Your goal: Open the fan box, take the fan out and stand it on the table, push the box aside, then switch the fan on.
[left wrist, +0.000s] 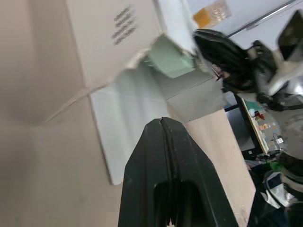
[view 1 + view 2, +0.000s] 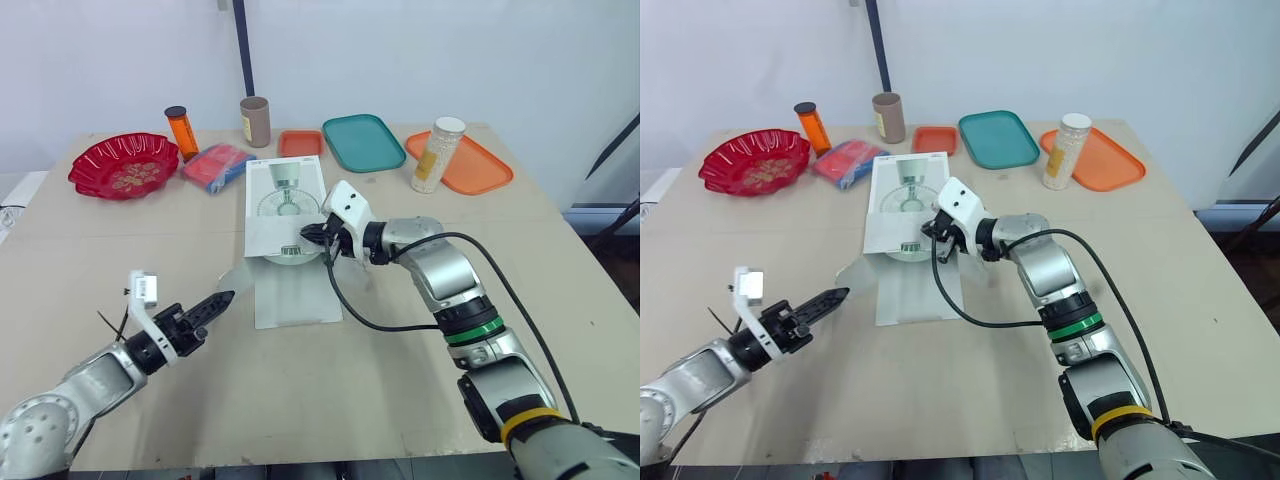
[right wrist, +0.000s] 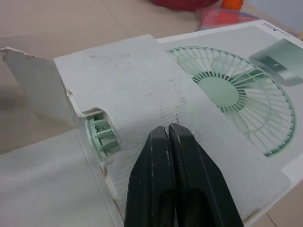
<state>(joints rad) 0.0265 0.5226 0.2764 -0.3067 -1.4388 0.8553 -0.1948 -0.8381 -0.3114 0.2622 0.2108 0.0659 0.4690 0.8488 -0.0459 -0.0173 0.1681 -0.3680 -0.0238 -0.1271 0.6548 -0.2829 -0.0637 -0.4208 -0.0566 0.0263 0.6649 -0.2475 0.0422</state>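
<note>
Desk [image 2: 400,350]: box [image 2: 285,195] flat, flap [image 2: 290,295] open, fan [image 3: 102,137] inside. Right end effector [image 2: 312,236] closed on box top, likely steadying. Left end effector [image 2: 222,300] closed, empty, near flap.

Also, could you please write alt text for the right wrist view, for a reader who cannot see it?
The right end effector, shut, points at the top of a white fan box printed with a fan picture. The box's end is open, flap swung aside, showing the mint-green fan inside.
</note>
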